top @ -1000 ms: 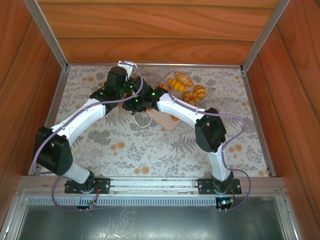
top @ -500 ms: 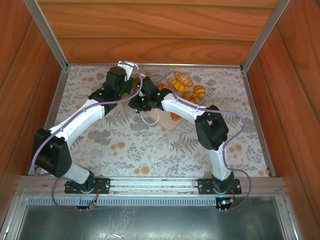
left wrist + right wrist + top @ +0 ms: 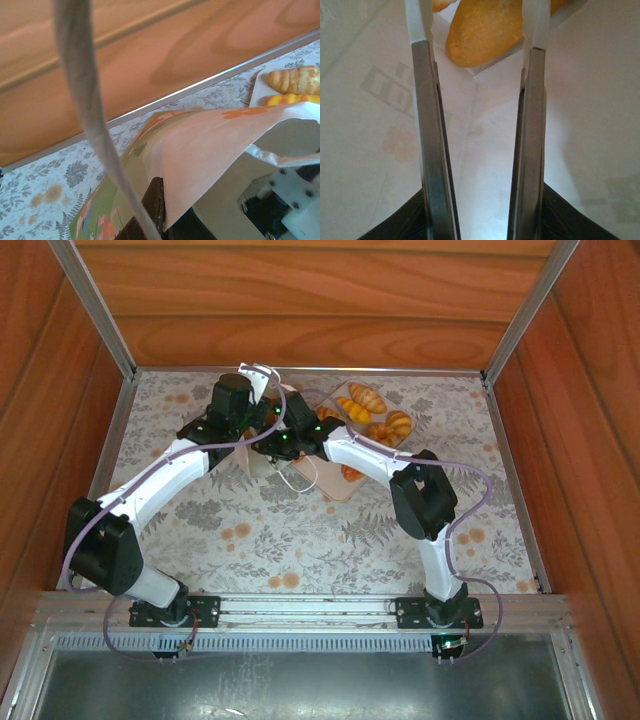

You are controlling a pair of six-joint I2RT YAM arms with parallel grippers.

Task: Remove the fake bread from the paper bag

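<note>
Holding side: the left end effector (image 3: 167, 220) is pressed together on the upper wall of the paper bag (image 3: 200, 145), with the paper edge pinched between its dark fingers.
Bag position: it lies on its side on the floral tabletop (image 3: 300, 540), at the far middle, with its mouth towards the right arm.
Cord handle: a white cord handle (image 3: 82, 100) hangs loose across the left wrist view, in front of the bag.
Right end effector (image 3: 476, 30): it is inside the bag with white paper on both sides. Its fingers are spread with a clear gap and grip nothing.
Fake bread in bag: one glossy yellow-orange piece (image 3: 485, 37) lies at the bag's inner end, just past the fingertips and in line with the gap. Whether they touch it cannot be told.
Pink tray (image 3: 332, 483): it sits just beside the bag on the right and carries several golden pastries (image 3: 367, 398).
</note>
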